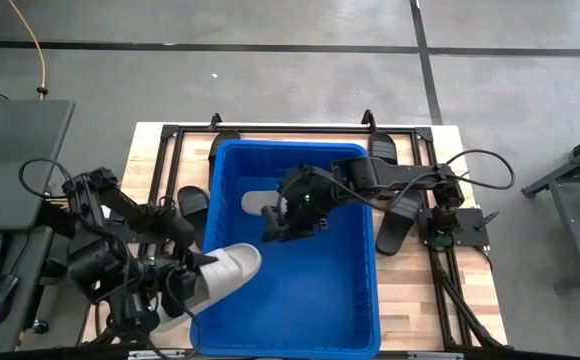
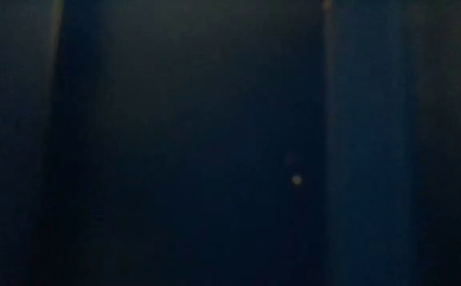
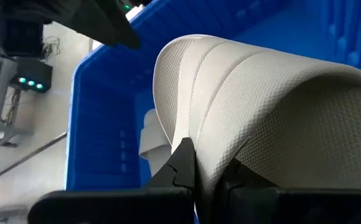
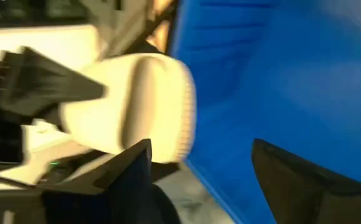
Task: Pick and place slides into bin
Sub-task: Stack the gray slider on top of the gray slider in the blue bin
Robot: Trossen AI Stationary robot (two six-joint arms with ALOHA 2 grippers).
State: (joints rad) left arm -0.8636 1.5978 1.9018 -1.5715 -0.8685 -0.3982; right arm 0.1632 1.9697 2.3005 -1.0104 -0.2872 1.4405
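My left gripper is shut on a light grey slide at the left rim of the blue bin. The slide fills the left wrist view. My right gripper hangs open and empty over the bin's middle; its fingers stand apart, and the held slide shows beyond them. A second light slide lies on the bin's floor and shows in the left wrist view. The low view shows only dark blue. My left gripper pinches the light slide between its two fingers at the strap, midway along the slide. The fingers come slanting from the table's left. The slide is lifted clear, and its free end reaches in over the bin's inside.
Black slides lie on the table around the bin: one at its left, one at the far left corner, one at the far right and one at its right. A black frame borders the table.
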